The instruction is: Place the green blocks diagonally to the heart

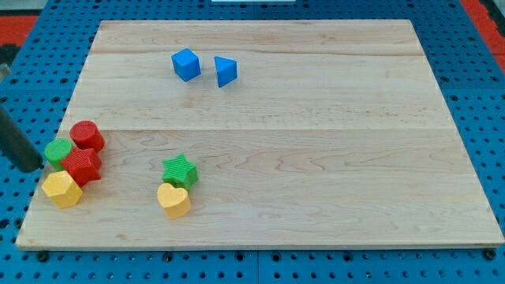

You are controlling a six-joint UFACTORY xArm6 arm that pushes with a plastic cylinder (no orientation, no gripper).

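A yellow heart block [173, 199] lies at the view's lower left-centre of the wooden board [316, 118]. A green star block [181, 170] touches it just above, slightly to the right. A green round block [57, 151] sits at the board's left edge, in a cluster with a red cylinder [87, 135], a red star block [82, 166] and a yellow hexagon block [61, 189]. My tip [31, 167] is at the far left, just off the board edge, left of the green round block.
A blue cube [186, 64] and a blue triangular block [226, 71] sit side by side near the view's top centre. A blue pegboard surface [473, 95] surrounds the board.
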